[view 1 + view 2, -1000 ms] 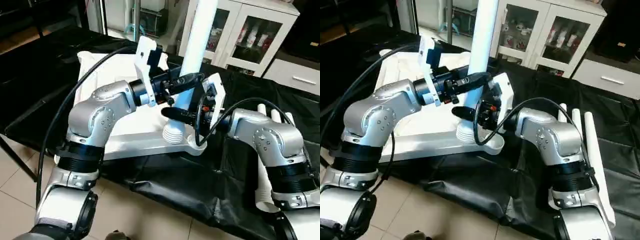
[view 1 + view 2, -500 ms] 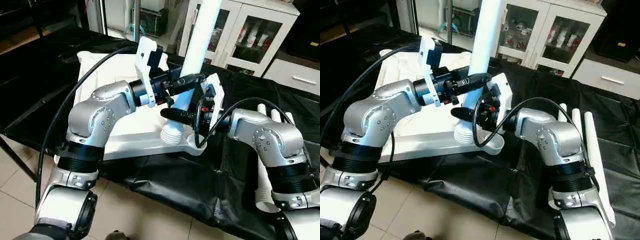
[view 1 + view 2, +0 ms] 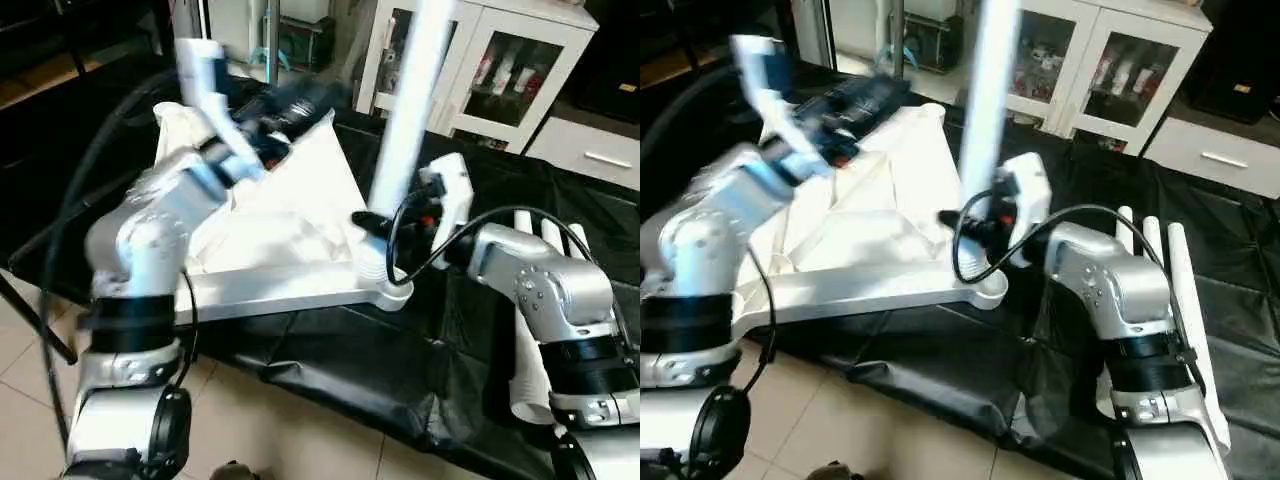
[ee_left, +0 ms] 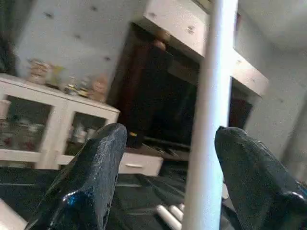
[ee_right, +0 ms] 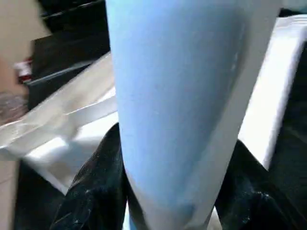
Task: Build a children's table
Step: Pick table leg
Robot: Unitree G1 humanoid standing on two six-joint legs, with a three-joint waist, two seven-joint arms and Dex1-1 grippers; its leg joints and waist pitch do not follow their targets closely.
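The left gripper (image 3: 300,100) has let go of the standing leg (image 3: 405,130) and swung away toward ten o'clock, its jaws now wide with nothing between them. The right gripper (image 3: 368,222) stays clamped on that leg low down, just above the corner socket (image 3: 380,285). The leg rises from the tabletop (image 3: 290,230) at its five o'clock corner. Spare legs (image 3: 530,300) lie at three o'clock on the black cover (image 3: 400,370).

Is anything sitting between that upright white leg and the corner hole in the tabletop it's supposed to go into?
Nothing visible does. The upright leg already stands with its ribbed foot at the corner socket of the tabletop, and the right gripper is closed around it low down. The left gripper is open, off the leg.
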